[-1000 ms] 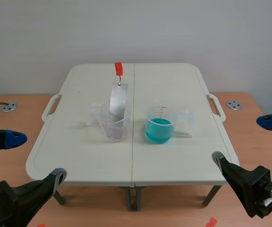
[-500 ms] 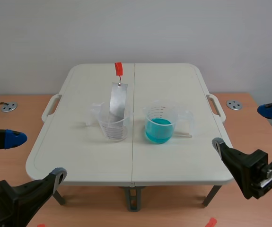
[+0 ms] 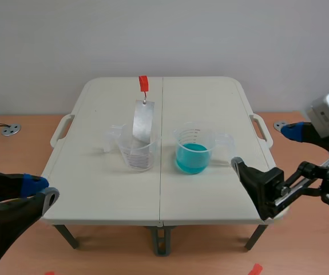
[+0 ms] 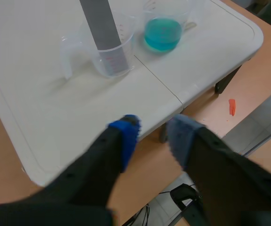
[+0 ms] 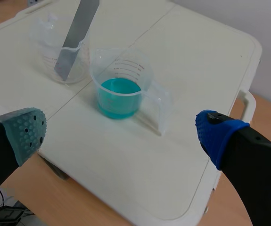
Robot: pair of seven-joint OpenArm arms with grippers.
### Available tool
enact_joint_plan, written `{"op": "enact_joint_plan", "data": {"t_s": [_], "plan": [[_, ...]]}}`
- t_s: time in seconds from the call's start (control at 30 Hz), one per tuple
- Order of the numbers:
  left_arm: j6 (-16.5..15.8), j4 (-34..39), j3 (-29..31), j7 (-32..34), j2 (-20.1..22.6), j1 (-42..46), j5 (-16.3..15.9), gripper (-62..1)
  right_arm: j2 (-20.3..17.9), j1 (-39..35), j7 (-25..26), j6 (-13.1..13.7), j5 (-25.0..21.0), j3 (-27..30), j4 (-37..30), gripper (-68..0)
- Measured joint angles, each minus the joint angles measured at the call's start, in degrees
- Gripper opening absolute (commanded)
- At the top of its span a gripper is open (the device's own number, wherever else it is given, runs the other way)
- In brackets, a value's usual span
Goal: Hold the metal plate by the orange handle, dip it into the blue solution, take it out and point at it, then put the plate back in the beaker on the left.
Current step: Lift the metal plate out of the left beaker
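Grey and dull, the metal plate (image 3: 143,121) stands tilted in the left beaker (image 3: 135,151). Its orange handle (image 3: 143,83) sticks up well above the rim, and neither of my hands touches it. Just beside it on the white bench (image 3: 198,103) sits the right beaker (image 3: 193,143), holding the blue solution (image 3: 192,157). In this scene view my left hand (image 3: 42,191) hangs low at the bench's near left corner. My right hand (image 3: 265,149) is at the near right edge, spread wide and empty. Past my left wrist, the fingers (image 4: 124,136) stand apart by only a narrow gap and pinch nothing. They are over the bench's near edge, with both beakers well ahead of them. Past my right wrist, my two pads are far apart with nothing held. The right beaker lies ahead between them, and the left beaker with the plate leaning in it stands just beyond and to one side.
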State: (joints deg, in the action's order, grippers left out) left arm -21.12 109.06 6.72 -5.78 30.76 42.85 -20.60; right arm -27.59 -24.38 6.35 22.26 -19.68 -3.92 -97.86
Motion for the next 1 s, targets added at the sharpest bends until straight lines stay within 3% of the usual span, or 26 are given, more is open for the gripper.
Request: {"op": "enact_joint_plan", "data": {"t_s": [0.2, 0.37, 0.6, 0.93, 1.0], "plan": [[0.02, 0.0, 0.0, 0.0, 0.0, 0.11, 1.6, -59.1, 1.55, 5.99, 0.0, 0.44, 0.0, -3.91, 4.24, -1.2], [0.46, 0.0, 0.0, -0.07, 0.74, 2.97, 5.68, -59.0, 2.51, 11.93, 0.02, 0.46, -0.02, -7.5, 7.48, -1.2], [1.11, -0.74, 0.07, -4.68, 4.17, 11.8, 5.66, -59.0, 5.11, 20.72, 0.02, 0.44, -0.9, -10.71, 13.94, -1.2], [1.07, -14.05, -0.98, -4.68, 4.15, 16.65, 5.75, -59.1, 8.72, 31.65, -0.04, 0.46, -0.92, -17.38, 21.49, -1.2], [1.09, -17.03, -2.32, -2.86, 4.13, 16.5, 7.96, -59.1, 9.6, 33.57, -0.04, 0.48, -0.94, -18.43, 23.15, -1.2]]}}
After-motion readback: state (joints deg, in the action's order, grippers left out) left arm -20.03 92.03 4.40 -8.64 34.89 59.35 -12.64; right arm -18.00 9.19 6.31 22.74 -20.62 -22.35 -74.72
